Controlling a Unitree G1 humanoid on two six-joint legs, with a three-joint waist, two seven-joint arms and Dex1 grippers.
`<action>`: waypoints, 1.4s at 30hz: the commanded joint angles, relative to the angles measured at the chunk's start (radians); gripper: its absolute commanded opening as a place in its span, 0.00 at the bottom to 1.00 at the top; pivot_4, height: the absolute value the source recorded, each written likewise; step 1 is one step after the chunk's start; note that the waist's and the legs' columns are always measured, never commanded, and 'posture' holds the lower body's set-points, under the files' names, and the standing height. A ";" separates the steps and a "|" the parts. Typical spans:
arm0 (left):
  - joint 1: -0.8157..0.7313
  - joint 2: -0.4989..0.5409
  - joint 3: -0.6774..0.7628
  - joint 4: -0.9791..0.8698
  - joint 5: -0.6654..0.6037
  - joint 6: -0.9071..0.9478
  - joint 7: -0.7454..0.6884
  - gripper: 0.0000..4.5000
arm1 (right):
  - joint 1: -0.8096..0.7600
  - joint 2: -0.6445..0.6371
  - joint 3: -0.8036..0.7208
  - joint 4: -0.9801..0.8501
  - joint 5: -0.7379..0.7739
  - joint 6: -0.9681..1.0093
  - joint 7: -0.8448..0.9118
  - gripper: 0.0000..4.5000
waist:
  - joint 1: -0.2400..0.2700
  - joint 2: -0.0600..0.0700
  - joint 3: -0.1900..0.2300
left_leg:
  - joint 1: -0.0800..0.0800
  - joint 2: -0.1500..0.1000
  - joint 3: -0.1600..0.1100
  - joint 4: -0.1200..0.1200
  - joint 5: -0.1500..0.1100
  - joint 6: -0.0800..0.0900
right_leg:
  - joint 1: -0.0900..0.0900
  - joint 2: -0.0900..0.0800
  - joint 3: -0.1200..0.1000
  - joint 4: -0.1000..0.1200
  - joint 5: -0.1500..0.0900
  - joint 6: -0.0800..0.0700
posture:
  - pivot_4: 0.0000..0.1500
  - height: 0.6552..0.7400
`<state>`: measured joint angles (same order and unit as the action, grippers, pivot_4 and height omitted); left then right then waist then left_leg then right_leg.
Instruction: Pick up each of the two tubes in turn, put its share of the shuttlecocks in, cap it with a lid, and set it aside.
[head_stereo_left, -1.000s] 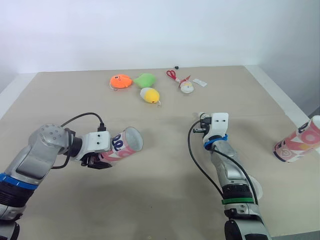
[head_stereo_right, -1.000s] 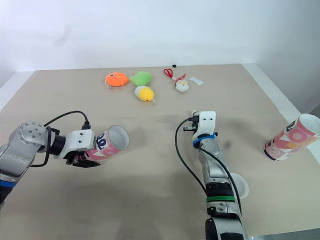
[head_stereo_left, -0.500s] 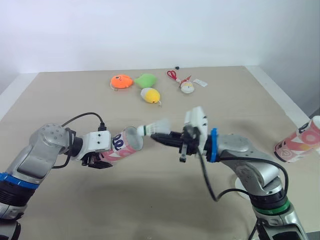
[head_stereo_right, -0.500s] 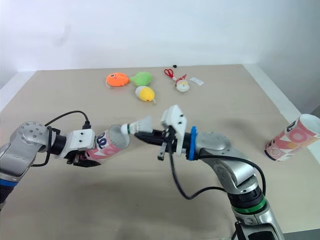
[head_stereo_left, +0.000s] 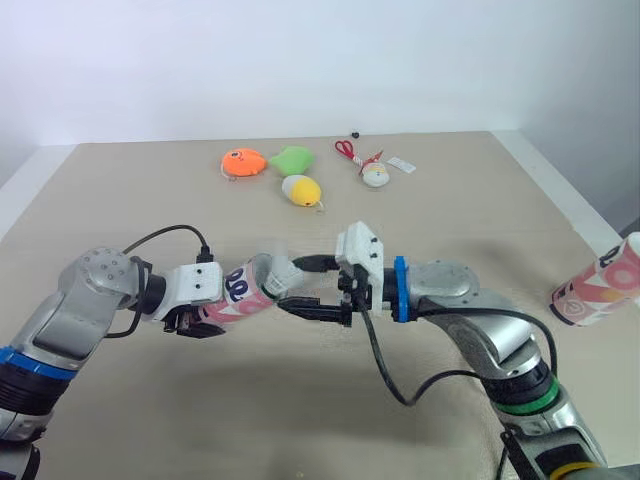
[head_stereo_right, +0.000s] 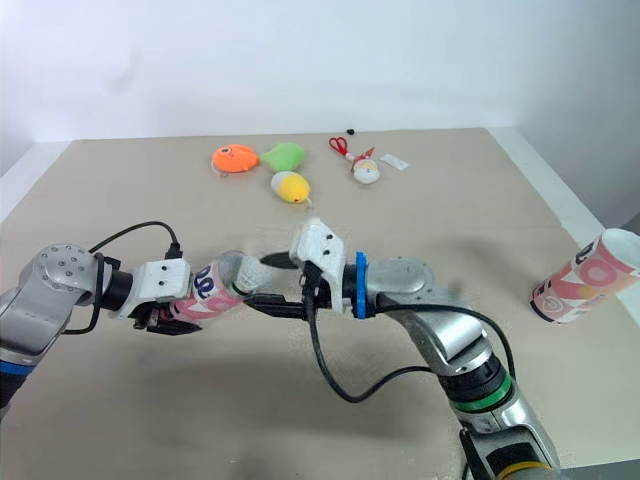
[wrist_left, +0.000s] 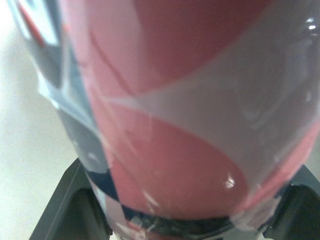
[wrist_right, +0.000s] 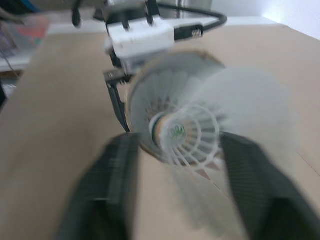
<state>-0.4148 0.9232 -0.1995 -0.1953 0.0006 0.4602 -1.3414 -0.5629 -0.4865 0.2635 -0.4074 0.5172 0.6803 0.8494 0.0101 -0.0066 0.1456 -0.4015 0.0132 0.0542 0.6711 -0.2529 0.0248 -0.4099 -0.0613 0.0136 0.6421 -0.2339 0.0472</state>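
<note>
My left gripper (head_stereo_left: 208, 318) is shut on a pink and white tube (head_stereo_left: 245, 286), held lying over the table with its open mouth facing right. A white shuttlecock (wrist_right: 187, 131) sits in that mouth, cork end inward, its feather skirt still sticking out (head_stereo_left: 283, 270). My right gripper (head_stereo_left: 290, 285) is right at the mouth, open, with one black finger (wrist_right: 115, 185) on each side of the skirt and apart from it. A second pink tube (head_stereo_left: 602, 289) stands at the table's right edge.
At the back of the table lie an orange toy (head_stereo_left: 241, 162), a green toy (head_stereo_left: 290, 159), a yellow toy (head_stereo_left: 299, 190), red scissors (head_stereo_left: 345, 150) and a small figure (head_stereo_left: 375, 176). The right arm's black cable (head_stereo_left: 385, 365) loops low over the table.
My right arm swung left to the tube's mouth with the shuttlecock. The shuttlecock now sits in the mouth and the right fingers have spread apart. The left arm and tube stayed put.
</note>
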 joint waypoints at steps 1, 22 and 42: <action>0.029 -0.021 -0.075 0.005 -0.001 0.011 -0.004 0.64 | -0.089 -0.022 -0.095 -0.006 0.095 0.054 0.045 0.64 | 0.000 0.000 0.000 | 0.000 0.000 0.000 0.000 0.000 0.000 | 0.000 0.000 0.000 0.000 0.000 0.000 | 1.00 1.00; 0.031 -0.037 -0.079 -0.017 -0.002 0.038 0.011 0.64 | -0.418 0.228 0.400 0.516 -0.435 -0.344 0.254 0.01 | 0.000 0.000 0.000 | 0.000 -0.001 -0.001 0.000 0.000 0.000 | 0.000 0.000 -0.001 0.001 0.000 -0.002 | 1.00 1.00; 0.027 -0.133 -0.013 -0.071 -0.097 0.044 0.056 0.64 | -0.264 -0.075 -0.053 0.138 -0.092 -0.007 0.372 0.01 | 0.012 0.000 0.000 | 0.000 -0.010 -0.004 0.000 0.000 0.001 | 0.002 -0.014 -0.008 0.002 -0.001 -0.002 | 1.00 1.00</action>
<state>-0.3948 0.8318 -0.1783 -0.2374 -0.0342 0.5089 -1.2890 -0.8327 -0.5339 0.2818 -0.2185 0.3651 0.6325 1.2182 0.0222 -0.0067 0.1459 -0.4040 0.0030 0.0503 0.6714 -0.2529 0.0259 -0.4084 -0.0754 0.0054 0.6436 -0.2344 0.0454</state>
